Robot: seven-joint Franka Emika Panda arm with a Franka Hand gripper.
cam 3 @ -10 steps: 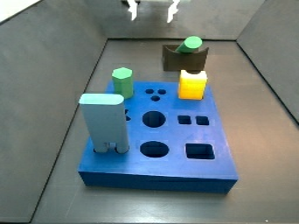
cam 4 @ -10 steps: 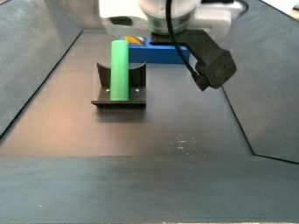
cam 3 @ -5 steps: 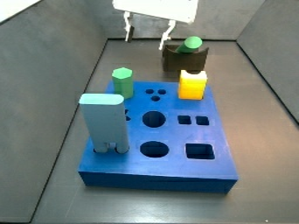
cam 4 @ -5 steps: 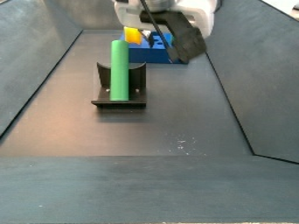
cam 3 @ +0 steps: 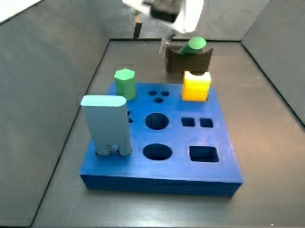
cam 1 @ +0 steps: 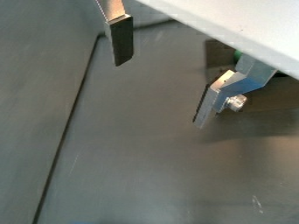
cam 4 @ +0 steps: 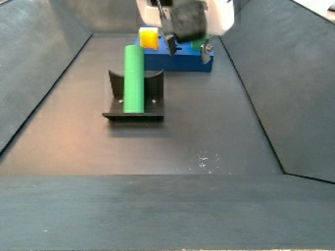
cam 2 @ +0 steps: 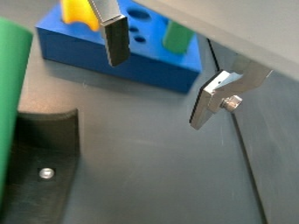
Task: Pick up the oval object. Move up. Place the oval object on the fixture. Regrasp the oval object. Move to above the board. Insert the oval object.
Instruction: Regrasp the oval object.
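The oval object (cam 4: 132, 76), a long light-green peg, lies in the notch of the dark brown fixture (cam 4: 135, 102). Its rounded end (cam 3: 197, 43) sticks out above the fixture (cam 3: 188, 61), and its side shows in a wrist view (cam 2: 12, 87). My gripper (cam 3: 152, 32) hangs open and empty above the floor, beside the fixture and just behind the blue board (cam 3: 161, 134). It also shows in the side view from the fixture's end (cam 4: 187, 43). In both wrist views (cam 1: 167, 74) (cam 2: 163, 72) nothing lies between the silver fingers (cam 2: 114, 39).
On the board (cam 2: 117, 54) stand a yellow notched block (cam 3: 197, 85), a short green hexagonal peg (cam 3: 124, 83) and a pale blue upright block (cam 3: 105, 125). Grey walls enclose the dark floor (cam 4: 170, 167).
My gripper has come down from the top of the view, turned about its axis and moved toward the fixture and the board's far end. It stayed open and empty. The peg has not moved.
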